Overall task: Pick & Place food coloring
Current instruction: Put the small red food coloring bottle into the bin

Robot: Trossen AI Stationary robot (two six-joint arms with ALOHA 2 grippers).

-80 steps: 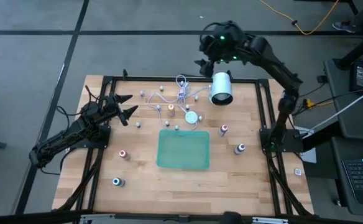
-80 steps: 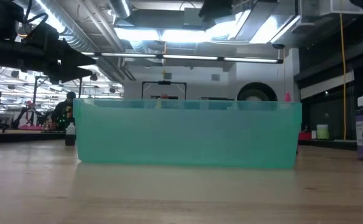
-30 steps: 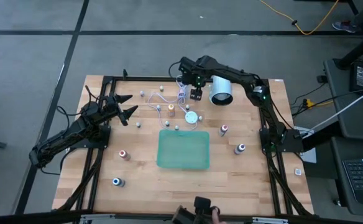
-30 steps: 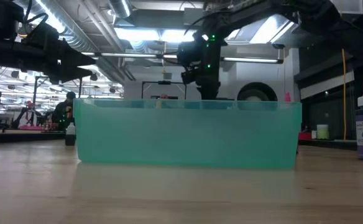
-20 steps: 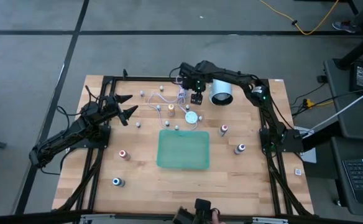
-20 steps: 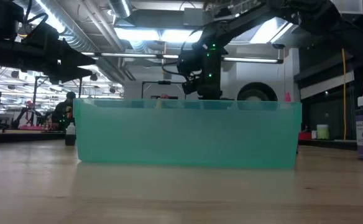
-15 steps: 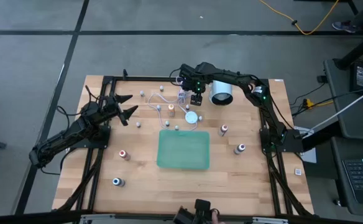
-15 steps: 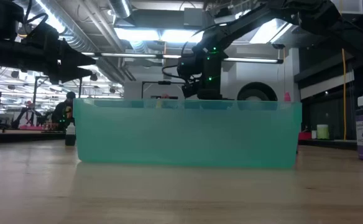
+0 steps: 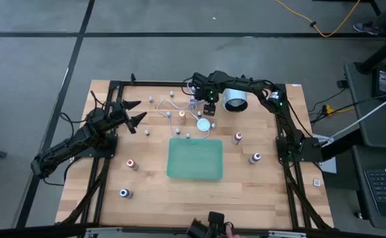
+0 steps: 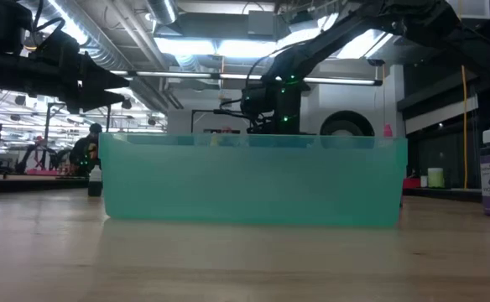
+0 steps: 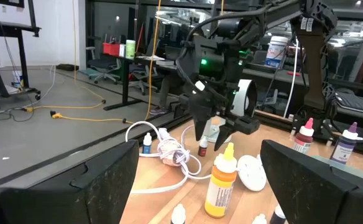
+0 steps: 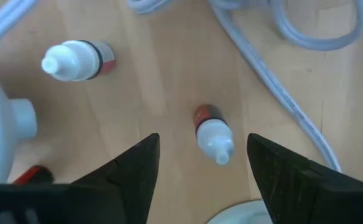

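robotics lab, exposed ducts (image 10: 102, 42), workbenches (image 11: 163, 59)

Bright overhead light, soft shadows

The tray (image 9: 194, 160) is translucent green, the surface (image 9: 153, 198) pale wood, the cable (image 9: 174, 106) white, one bottle (image 11: 221, 180) yellow-orange.
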